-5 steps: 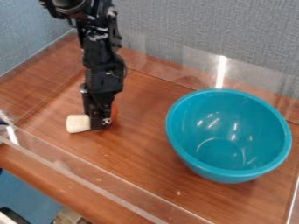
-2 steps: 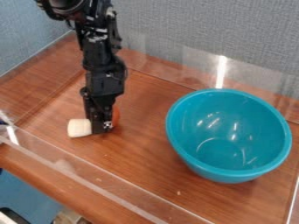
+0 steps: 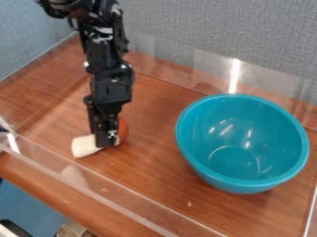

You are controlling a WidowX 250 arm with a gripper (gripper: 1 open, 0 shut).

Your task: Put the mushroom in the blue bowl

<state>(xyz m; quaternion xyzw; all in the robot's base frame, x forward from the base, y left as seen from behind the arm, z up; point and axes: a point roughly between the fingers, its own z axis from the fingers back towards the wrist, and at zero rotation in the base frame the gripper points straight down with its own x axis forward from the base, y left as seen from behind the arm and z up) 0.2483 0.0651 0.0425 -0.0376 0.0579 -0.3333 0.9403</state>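
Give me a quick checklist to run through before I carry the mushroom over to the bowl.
1. Claw shut on the mushroom: ok. Its cream stem sticks out to the left of the fingertips, the brown cap showing beside and behind them.
2. Mushroom lifted off the table: cannot tell. It looks very close to the wood.
3. Grip secure: cannot tell. The mushroom hangs tilted and off to one side.
4. Blue bowl upright and empty: ok.
5. Path from claw to bowl free of other things: ok. Only bare wood lies between.
6. Claw pointing down: ok.
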